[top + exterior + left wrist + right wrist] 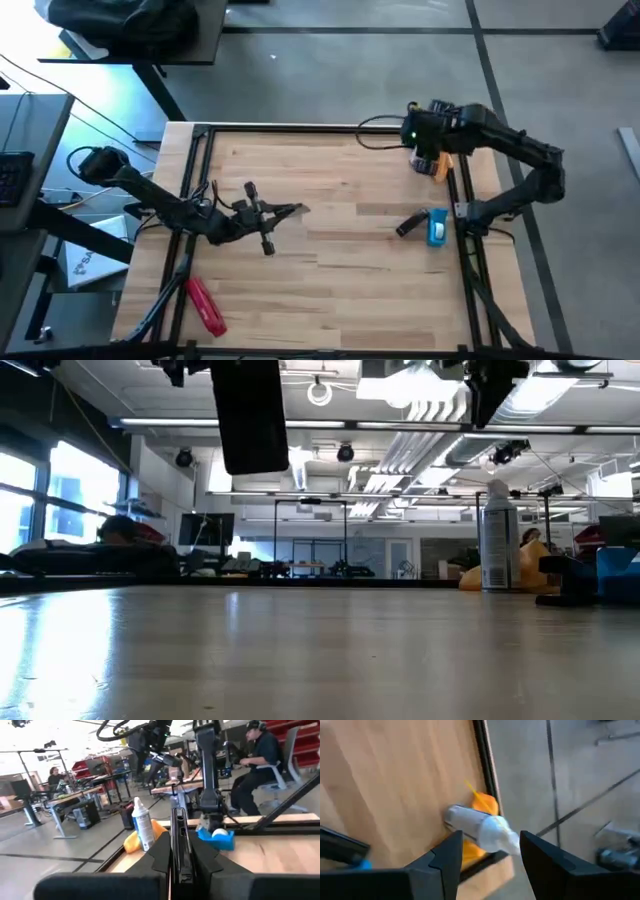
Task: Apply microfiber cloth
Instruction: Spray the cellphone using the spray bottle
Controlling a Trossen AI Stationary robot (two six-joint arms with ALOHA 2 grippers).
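My left gripper (285,210) is over the table's left middle, shut on a black phone (250,415) that hangs well above the wood. At the far right edge the white spray bottle (497,545) stands upright on its base. The orange-yellow microfiber cloth (485,802) lies crumpled on the table against the bottle's foot, also visible as the cloth (441,165) from above. My right gripper (487,865) hovers open above the bottle's cap (500,832), one finger on either side and clear of it. My left gripper pinches the phone between its two fingers, one on each broad face, so that the thin edge (179,827) faces the wrist camera. The fingers come in about level, pointing toward the table's right. The phone stands upright on edge, lifted clear of the table.
A blue block with a black handle (425,225) lies at the right, near of the bottle. A red tool (205,305) lies at the near left. A black rail frame (195,150) borders the wood. A seated person (260,760) is beyond the table.
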